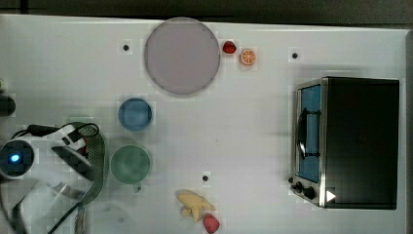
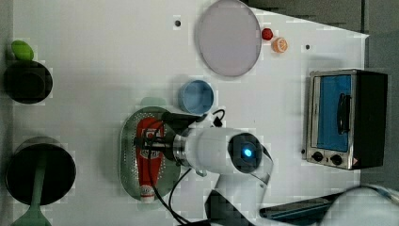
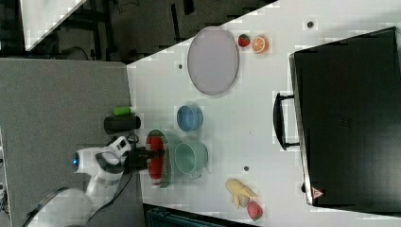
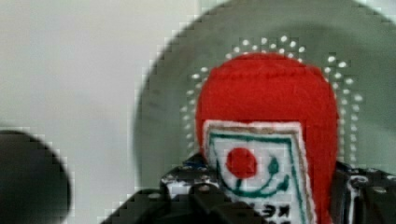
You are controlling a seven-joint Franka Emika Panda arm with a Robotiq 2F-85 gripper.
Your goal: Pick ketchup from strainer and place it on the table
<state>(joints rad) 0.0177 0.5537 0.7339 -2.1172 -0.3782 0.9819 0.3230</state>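
Note:
The red ketchup (image 2: pixel 147 128) bottle with a white label is held lengthwise in the pale green strainer (image 2: pixel 126 150), its white cap toward the left view's bottom. My gripper (image 2: pixel 149 143) reaches down over the bottle's middle. In the wrist view the two fingers (image 4: pixel 187 181) press against the sides of the ketchup (image 4: pixel 266 102), which is being lifted off the dotted strainer (image 4: pixel 168 93) floor. In the right view the gripper (image 3: pixel 149 153) sits over the ketchup (image 3: pixel 153 142) inside the strainer (image 3: pixel 169 142). The white table (image 1: pixel 234 122) lies all around.
A green cup (image 1: pixel 130 164) and a blue cup (image 1: pixel 135 114) stand close beside the strainer. Farther off are a grey plate (image 1: pixel 181 55), a strawberry (image 1: pixel 229 47), an orange slice (image 1: pixel 248 56), a banana (image 1: pixel 195 202) and a toaster oven (image 1: pixel 350 141). Two dark round containers (image 2: pixel 26 82) stand at the left view's left.

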